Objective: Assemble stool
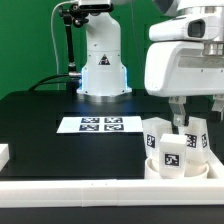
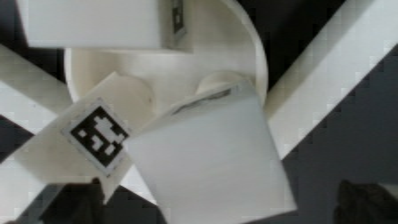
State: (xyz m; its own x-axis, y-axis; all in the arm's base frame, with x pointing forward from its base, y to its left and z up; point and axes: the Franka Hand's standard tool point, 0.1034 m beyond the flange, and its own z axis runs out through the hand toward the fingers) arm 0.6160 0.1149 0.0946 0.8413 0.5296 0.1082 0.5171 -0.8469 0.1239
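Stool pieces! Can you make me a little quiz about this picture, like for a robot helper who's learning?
1. True or false: the gripper is open.
2. The marker board lies on which side of the stool parts in the exterior view? A left, B right.
3. What pattern do the legs carry?

Key: 1 true. 2 A. 3 black-and-white square tags.

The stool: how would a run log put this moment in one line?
gripper: open, above stool | stool: seat with legs standing in it | held: nothing
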